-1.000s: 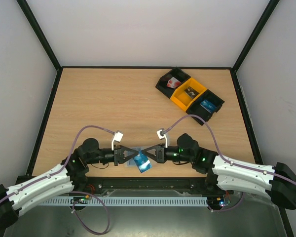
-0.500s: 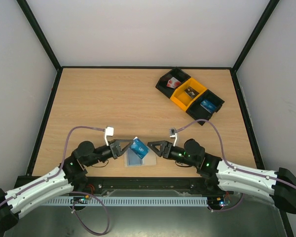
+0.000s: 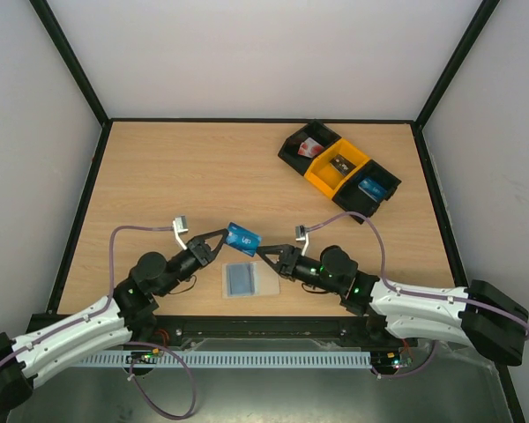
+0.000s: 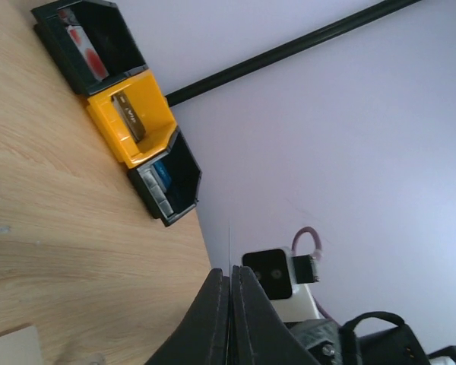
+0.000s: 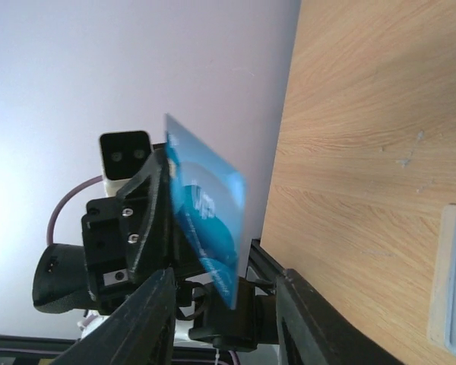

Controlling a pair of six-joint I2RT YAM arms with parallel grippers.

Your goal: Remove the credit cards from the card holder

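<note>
Top external view: the left gripper (image 3: 224, 235) has its jaws clamped on a small, thin, bright-blue plastic credit card (image 3: 243, 236), held up off the light wooden table (image 3: 159, 176). At the card's 4 o'clock is the right gripper (image 3: 266, 254). In the right wrist view its jaws stand apart on either side of the card's lower edge; whether they touch it cannot be told. The flat, translucent, blue-grey plastic card holder (image 3: 242, 280) lies on the table at the card's 6 o'clock, apart from both grippers. At 2 o'clock, well apart, a second blue card (image 3: 370, 187) lies in a black plastic bin (image 3: 360, 209) beside a yellow plastic bin (image 3: 317, 179).
</note>
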